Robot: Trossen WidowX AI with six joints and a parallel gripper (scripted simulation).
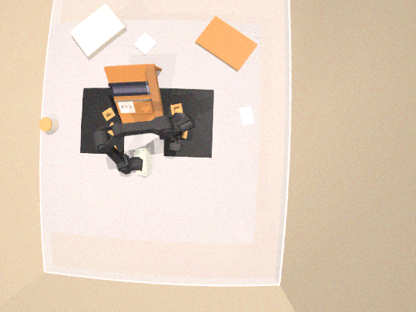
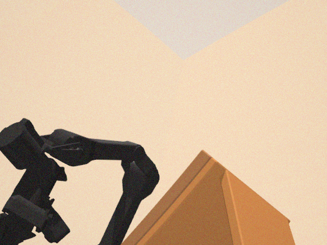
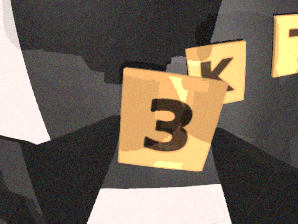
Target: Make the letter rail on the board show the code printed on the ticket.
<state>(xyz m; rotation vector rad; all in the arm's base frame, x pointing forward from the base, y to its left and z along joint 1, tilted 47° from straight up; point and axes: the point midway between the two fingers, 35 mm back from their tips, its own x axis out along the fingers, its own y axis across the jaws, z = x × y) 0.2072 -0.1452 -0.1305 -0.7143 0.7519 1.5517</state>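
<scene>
My gripper (image 3: 168, 128) is shut on the tile marked 3 (image 3: 167, 102), its face towards the wrist camera. In the top view the fingertips are hidden under the arm, right of the board. Beyond the held tile lie the K tile (image 3: 237, 65) and part of another tile (image 3: 286, 55). The orange board (image 1: 130, 74) carries a dark rail (image 1: 130, 89) and a white ticket (image 1: 126, 107), whose print is too blurred to read surely. An L-like tile (image 1: 177, 108) lies right of the board, an F tile (image 1: 108, 114) left. Other tiles are partly hidden by the arm.
The black mat (image 1: 198, 111) lies under the board and tiles. A white block (image 1: 98, 30), a white square (image 1: 145, 44) and an orange slab (image 1: 226, 43) are at the back. An orange-topped cylinder (image 1: 45, 124) stands at the left edge, a white card (image 1: 247, 115) at right.
</scene>
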